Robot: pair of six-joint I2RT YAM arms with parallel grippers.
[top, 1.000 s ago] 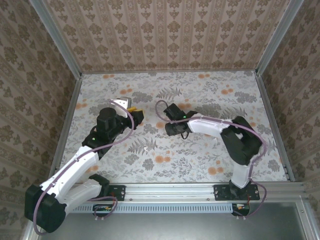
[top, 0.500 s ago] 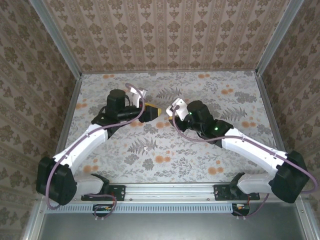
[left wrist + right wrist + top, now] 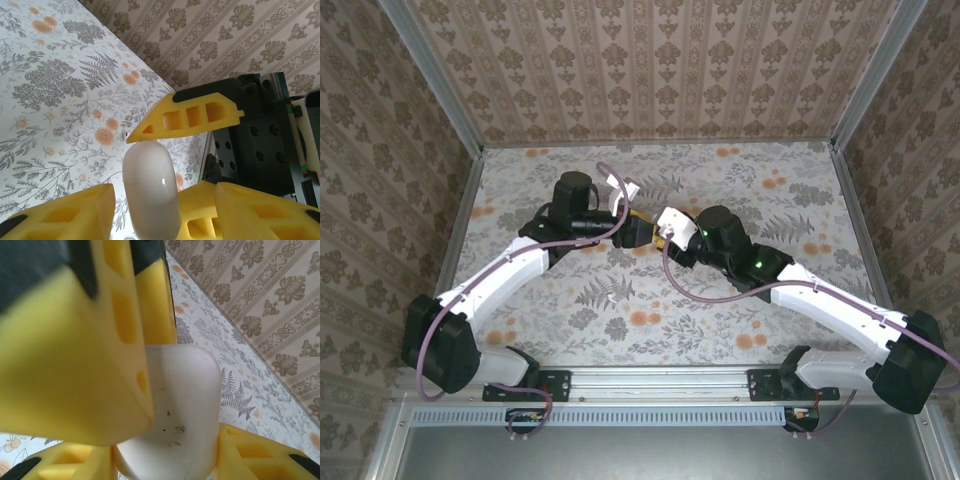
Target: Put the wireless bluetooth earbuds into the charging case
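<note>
Floral-print covering runs across the table (image 3: 750, 190), patterned wallpaper (image 3: 650, 70) closes it in on three sides, and my two arms meet tip to tip a little above the centre of the top view. The left gripper (image 3: 636, 226) and the right gripper (image 3: 663, 237) are both at the white charging case (image 3: 150, 192), which is up off the table between them.

On the right wrist camera the case spans the gap between that gripper's own fingers at the bottom of the frame. Both yellow pads are against its sides, so I read the right jaws as part-closed and holding it. On the left wrist camera the case stands edge-on at lower centre between the left fingers, with the jaws roughly half open. The pad at lower right stands clear of the case, but I cannot tell whether the one at lower left bears on the shell. A finger of the right gripper rests on the case's upper end.

I take this as a hand-to-hand regrip to pose the case for opening. The shell is glossy and rounded, so a pinch on its curve will likely slip. I'd seat the pads on the flat faces, clear of the lid line, which I can't make out here. One grip should be firm before the other lets go. The fingers are crowded, so small moves only. No earbuds go in until the lid is up.
</note>
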